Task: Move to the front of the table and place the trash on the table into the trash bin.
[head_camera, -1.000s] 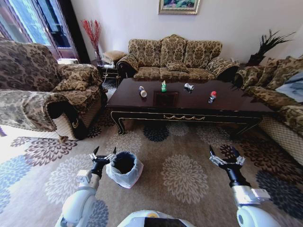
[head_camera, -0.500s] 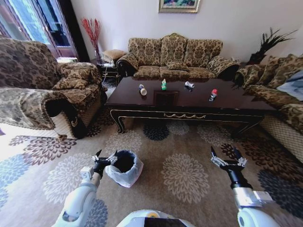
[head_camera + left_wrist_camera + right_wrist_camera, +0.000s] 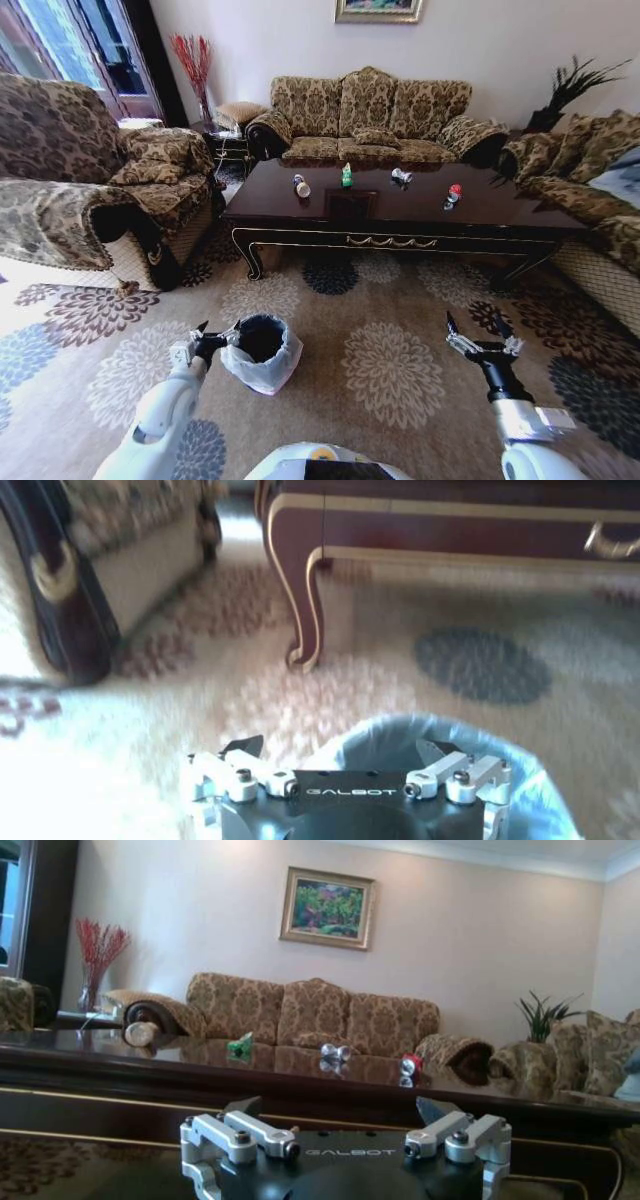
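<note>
The dark glossy table stands ahead of me, across the carpet. On its top lie the trash items: a whitish bottle, a green packet, a silver can and a red can. The trash bin, lined with a pale bag, sits on the carpet close in front. My left gripper hangs open right beside the bin's left rim. The left wrist view shows that gripper over the bag's rim. My right gripper is open and holds nothing, well to the right of the bin.
A patterned armchair stands at the left, a sofa behind the table and another sofa at the right. Flowered carpet lies between me and the table. The right wrist view shows the table edge and the items at eye level.
The whole head view has shifted slightly, so the camera moved. My left arm has swung lower and outward, with its gripper staying at the bin's left rim. The right arm has barely moved.
</note>
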{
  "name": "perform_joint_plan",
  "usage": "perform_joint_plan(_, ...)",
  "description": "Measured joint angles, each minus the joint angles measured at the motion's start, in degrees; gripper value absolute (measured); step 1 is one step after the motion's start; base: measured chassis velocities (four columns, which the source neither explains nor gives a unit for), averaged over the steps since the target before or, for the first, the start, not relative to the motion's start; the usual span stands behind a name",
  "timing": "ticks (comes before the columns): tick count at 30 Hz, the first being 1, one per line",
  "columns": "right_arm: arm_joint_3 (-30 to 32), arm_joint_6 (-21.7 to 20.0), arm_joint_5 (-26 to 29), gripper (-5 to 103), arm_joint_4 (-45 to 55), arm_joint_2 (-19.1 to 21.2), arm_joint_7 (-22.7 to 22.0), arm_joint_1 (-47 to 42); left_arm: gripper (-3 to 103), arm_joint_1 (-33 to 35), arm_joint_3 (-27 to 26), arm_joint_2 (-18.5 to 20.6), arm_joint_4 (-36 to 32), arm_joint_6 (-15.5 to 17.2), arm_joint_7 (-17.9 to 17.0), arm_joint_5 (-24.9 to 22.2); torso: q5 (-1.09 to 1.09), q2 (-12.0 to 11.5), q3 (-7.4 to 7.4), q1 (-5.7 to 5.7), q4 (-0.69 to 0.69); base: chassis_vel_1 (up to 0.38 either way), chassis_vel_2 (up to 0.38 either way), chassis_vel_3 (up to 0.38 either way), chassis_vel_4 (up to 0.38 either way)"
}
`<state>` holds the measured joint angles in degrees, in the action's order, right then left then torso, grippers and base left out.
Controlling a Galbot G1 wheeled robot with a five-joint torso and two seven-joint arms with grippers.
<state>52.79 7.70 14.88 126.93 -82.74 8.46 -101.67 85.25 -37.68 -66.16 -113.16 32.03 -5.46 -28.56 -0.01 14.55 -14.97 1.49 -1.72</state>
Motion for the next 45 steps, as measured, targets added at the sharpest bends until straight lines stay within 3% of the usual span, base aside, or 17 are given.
perform_joint_plan(5,0.2,0.1,-0.6,100,0.0,-0.3,-0.5,-0.6,100,-5.8,2.0,2.3,6.7,3.3,-0.2,-2.7,0.00,0.0,0.01,0.00,0.01,0.000,0.000,0.000,0.000)
perform_joint_plan(10,0.5,0.2,-1.1,100,0.0,-0.8,-1.1,-0.8,100,-9.7,4.3,4.0,13.5,4.1,0.1,-4.2,-0.01,0.1,-0.07,0.06,0.02,0.000,0.000,0.000,0.000)
perform_joint_plan(27,1.8,1.4,-2.1,100,-1.4,-1.8,-1.9,-1.1,101,-15.3,8.9,4.5,23.2,6.0,2.5,-5.3,0.01,0.4,-0.26,0.16,0.01,0.000,0.000,0.000,0.000)
perform_joint_plan(45,3.1,2.2,-1.3,100,-2.8,-1.9,-1.9,-1.2,54,-16.7,11.6,3.7,25.6,5.8,3.3,-3.2,0.07,0.6,-0.33,0.19,-0.02,0.000,0.000,0.000,0.000)
